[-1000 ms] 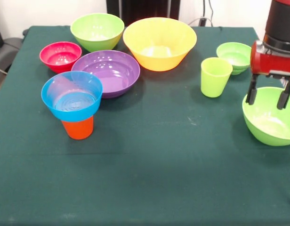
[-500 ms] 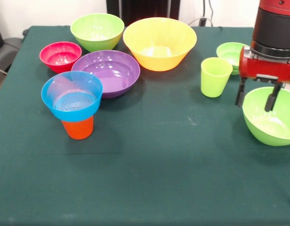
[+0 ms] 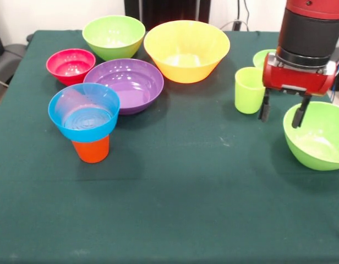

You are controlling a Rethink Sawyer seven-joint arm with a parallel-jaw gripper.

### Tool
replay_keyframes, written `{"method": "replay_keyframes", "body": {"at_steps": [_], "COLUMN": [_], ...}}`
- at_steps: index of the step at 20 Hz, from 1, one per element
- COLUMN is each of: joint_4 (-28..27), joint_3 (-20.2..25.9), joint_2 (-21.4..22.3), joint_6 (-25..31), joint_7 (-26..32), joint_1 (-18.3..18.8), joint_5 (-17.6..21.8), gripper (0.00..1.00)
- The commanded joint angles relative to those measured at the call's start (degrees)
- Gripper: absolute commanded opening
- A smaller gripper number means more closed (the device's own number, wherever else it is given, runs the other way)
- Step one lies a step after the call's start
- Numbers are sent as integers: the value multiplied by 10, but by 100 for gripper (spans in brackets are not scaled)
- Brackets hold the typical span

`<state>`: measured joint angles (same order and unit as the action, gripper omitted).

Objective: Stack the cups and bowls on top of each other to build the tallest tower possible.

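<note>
Now, tower: glossy blue bowl (image 3: 84, 111) is sitting in the tapered orange cup (image 3: 91, 149).
Jaws: gripper (image 3: 281, 111) is hanging spread, above the smooth lime green bowl's (image 3: 318, 137) left side.

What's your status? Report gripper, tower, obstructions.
Gripper open, empty, above left side of green bowl. Tower: blue bowl on orange cup, nothing more stacked. Green cup close beside gripper.

A bowl (image 3: 84, 111) sits on a cup (image 3: 91, 149), left of centre.
</note>
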<state>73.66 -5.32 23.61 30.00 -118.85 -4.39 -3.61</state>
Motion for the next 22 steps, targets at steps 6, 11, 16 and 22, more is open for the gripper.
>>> {"method": "replay_keyframes", "body": {"at_steps": [6, 11, 16, 22], "joint_4": [-30, -17, 16, 74], "joint_3": [29, 38, 48, 57], "joint_2": [-61, -59, -31, 21], "joint_6": [7, -8, -9, -1], "joint_7": [-36, -35, -35, -32], "joint_1": [18, 16, 16, 22], "joint_5": [10, 9, 4, -2], "gripper": [100, 100, 100, 100]}}
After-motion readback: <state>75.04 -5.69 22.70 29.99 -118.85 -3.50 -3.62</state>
